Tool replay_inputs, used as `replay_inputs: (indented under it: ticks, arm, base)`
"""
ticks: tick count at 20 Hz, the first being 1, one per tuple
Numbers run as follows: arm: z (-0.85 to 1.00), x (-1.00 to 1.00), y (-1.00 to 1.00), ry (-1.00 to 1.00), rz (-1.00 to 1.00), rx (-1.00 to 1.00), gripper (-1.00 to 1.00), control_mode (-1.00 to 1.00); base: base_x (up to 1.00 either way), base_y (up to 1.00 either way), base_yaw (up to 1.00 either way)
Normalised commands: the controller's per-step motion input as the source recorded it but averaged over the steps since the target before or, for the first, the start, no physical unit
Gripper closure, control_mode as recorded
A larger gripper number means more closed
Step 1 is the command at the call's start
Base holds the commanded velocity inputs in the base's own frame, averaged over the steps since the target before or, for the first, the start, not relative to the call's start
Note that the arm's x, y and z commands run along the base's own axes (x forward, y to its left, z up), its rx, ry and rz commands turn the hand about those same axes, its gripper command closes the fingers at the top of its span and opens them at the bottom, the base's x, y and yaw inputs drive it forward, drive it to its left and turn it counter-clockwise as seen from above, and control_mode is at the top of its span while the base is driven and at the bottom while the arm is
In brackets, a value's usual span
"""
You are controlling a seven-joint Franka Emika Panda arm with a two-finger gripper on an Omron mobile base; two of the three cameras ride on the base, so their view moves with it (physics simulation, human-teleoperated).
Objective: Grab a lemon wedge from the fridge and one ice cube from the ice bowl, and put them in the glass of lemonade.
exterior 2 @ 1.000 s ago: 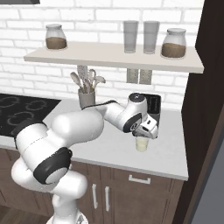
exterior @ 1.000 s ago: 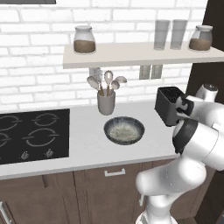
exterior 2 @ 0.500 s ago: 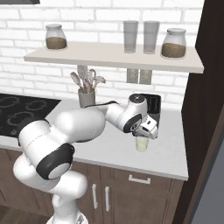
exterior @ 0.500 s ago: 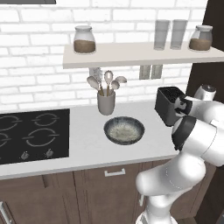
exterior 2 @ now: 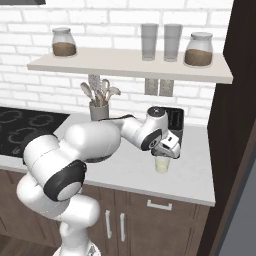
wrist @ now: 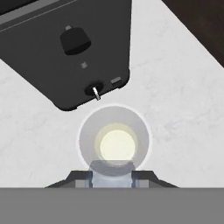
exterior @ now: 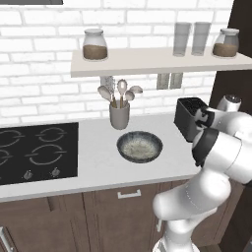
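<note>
Item: gripper [exterior 2: 167, 150]. Poised directly above the glass of lemonade [exterior 2: 161, 164], pointing down. In the hand view the two finger tips flank a pale bluish translucent lump [wrist: 112, 177] at the 6 o'clock edge of the glass of lemonade [wrist: 114, 142]. The jaws stand part-closed on that lump, which is probably the ice cube, though the low edge of the view hides too much to be sure.

Item: glass of lemonade. Stands on the white counter [exterior 2: 195, 172], just in front of the black toaster [exterior 2: 174, 120]; in the hand view the toaster [wrist: 65, 48] lies at 11 o'clock from the glass.

Item: ice bowl [exterior: 140, 146]. Sits mid-counter, well apart from the glass, with the utensil cup [exterior: 119, 114] at its 11 o'clock.

Item: lemon wedge. Cannot be made out inside the glass or anywhere else.

Hazards:
- The held lump sits over the near rim, not the centre of the glass; released here it may strike the rim and bounce onto the counter.
- A drop from height could splash the drink or rock the small, light glass.
- Lowering further risks a finger tip catching the rim and tipping the glass toward the toaster.
- A slick lump may slip out before the jaws are centred.
</note>
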Motion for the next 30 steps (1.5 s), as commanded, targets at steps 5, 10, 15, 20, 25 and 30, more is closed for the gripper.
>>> replay_inputs:
  ticks: [5,10,15,20,25,30]
  arm:
    - [0.00,0.24,0.00,0.00,0.00,0.00,1.00,-1.00]
    - [0.00,0.17,-0.16,0.00,-0.02,0.00,1.00,-1.00]
    - [0.00,-0.03,-0.16,0.00,-0.13,0.01,1.00,-1.00]
    - [-0.02,0.00,0.07,0.00,-0.01,0.00,1.00,-1.00]
    - [-0.04,0.00,0.14,0.00,0.00,0.00,1.00,-1.00]
    - [0.00,0.16,0.01,0.00,0.00,0.00,1.00,-1.00]
  base:
    - [0.00,0.00,0.00]
    - [0.00,0.00,0.00]
    - [0.00,0.00,0.00]
    - [0.00,0.00,0.00]
    - [0.00,0.00,0.00]
    - [0.00,0.00,0.00]
